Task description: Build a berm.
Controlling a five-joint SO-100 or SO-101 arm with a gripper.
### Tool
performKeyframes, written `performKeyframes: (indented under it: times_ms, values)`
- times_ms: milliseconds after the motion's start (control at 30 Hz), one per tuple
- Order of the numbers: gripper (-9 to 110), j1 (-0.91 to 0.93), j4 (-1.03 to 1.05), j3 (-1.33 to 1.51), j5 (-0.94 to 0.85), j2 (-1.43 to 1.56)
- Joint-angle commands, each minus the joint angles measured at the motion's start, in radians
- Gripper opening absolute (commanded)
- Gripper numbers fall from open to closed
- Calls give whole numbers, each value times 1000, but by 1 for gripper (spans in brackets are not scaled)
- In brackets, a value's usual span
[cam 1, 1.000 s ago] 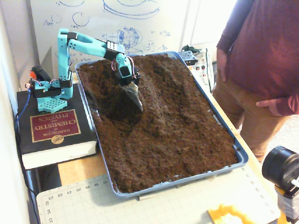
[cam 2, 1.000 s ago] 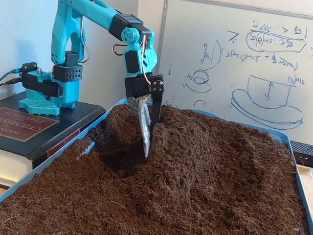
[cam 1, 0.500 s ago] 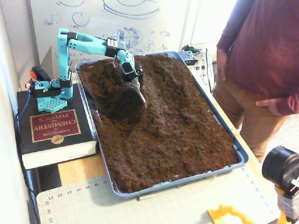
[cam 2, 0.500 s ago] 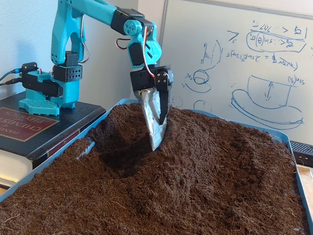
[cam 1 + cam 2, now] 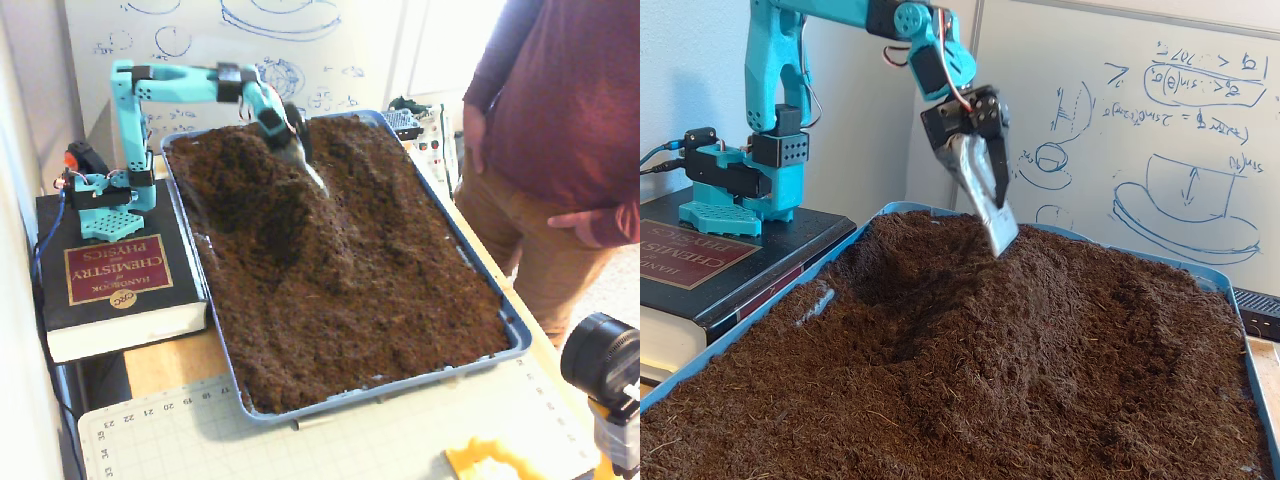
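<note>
We see the gripper clear of the soil, fingers together around a flat metal blade. The berm runs down the middle of the tray's far half. Arm base sits on a book; whiteboard behind, person on the right.

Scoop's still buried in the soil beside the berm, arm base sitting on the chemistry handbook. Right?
Not buried: in a fixed view the gripper has lifted clear of the soil, above the berm. The arm base does sit on the handbook.
</note>
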Motion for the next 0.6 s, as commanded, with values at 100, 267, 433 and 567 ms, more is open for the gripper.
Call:
performKeyframes:
  times_ms: [100,267,433,567]
  values:
    - [1,-158,5,-9,232,245]
    - [0,-302,5,169,325,368]
    - [0,-379,84,411,316,580]
    - [0,-408,229,531,314,739]
